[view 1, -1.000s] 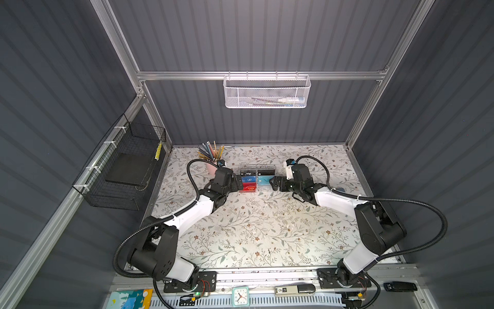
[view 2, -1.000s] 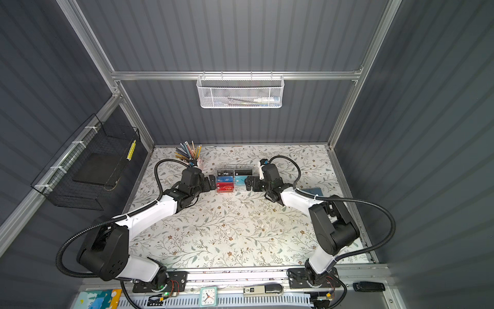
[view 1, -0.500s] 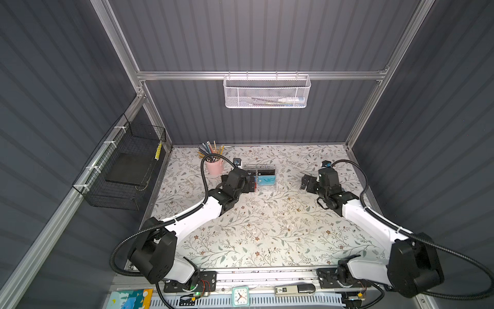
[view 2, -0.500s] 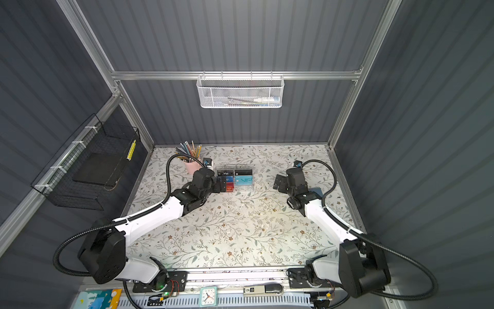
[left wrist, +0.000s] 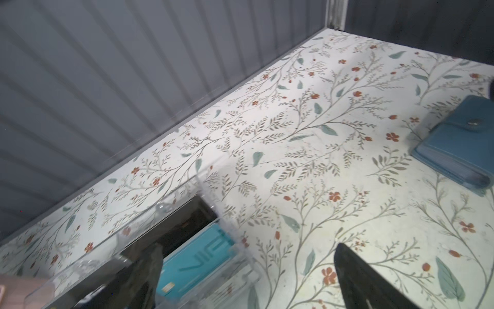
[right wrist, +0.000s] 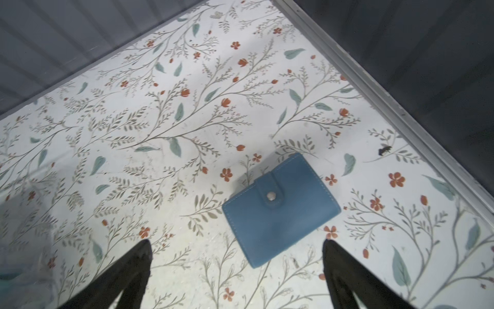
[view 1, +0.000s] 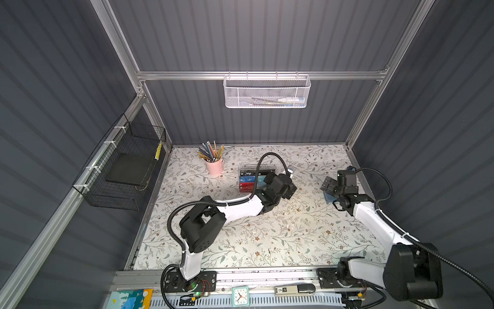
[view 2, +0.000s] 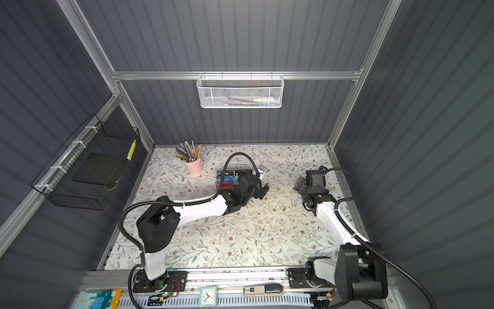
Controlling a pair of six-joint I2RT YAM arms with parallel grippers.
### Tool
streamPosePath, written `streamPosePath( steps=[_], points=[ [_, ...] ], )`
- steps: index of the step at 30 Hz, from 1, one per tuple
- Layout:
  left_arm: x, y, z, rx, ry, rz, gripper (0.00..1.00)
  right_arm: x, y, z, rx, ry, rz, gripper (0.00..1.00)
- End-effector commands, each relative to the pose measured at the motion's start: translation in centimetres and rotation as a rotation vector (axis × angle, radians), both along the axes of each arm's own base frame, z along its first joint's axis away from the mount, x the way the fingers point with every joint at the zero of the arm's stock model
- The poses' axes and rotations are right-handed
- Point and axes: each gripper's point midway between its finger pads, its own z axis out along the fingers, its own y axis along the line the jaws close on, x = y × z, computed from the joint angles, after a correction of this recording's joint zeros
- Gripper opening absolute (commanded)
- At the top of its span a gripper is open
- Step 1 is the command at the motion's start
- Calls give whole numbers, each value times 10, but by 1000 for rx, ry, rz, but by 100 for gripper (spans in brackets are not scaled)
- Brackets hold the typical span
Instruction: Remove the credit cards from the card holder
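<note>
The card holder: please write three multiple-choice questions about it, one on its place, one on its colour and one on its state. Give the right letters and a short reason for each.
1. Where does the card holder lie?
A. In a hanging wire basket
B. Flat on the floral table, just ahead of the right gripper
C. Inside a pink cup

2. What colour is its cover?
A. Red
B. Black
C. Blue

3. In what state is it?
A. Closed, with the snap tab fastened
B. Open, with its sleeves spread out
C. Lifted in closed jaws

Answers:
1 B: the right wrist view shows it resting on the table, ahead of the open fingers.
2 C: the whole cover is blue.
3 A: the tab lies over the cover with its stud pressed down, and nothing grips the holder.
</note>
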Motion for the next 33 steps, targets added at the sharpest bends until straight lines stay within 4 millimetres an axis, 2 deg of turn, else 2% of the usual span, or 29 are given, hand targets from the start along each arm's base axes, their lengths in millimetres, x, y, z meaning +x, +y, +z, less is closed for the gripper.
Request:
streamPosePath(
  steps=[1,4,10,13,16,19,25,33],
  points=[
    [3,-36,23,12,-103,-60,100,0,-20,-18,49,38,-76,99],
    [3,-56,14,1,-67,-93,100,9,-36,-29,74,66,-118,99],
    [1,-75,12,-84,-23,-128,100,27,-60,-46,174,131,-164,99],
    [-2,-79,9,-102,-9,-146,100,29,-72,-50,172,148,-186,99],
    [-5,-83,4,-104,7,-171,100,34,-75,-54,186,146,-186,99],
    [-5,-85,1,-99,22,-179,100,38,-71,-59,220,171,-156,99],
    [-2,-78,-2,-80,25,-140,100,47,-60,-68,265,197,-85,99],
    [-2,-69,-12,-73,48,-103,100,56,-28,-75,406,200,42,99]
  ],
)
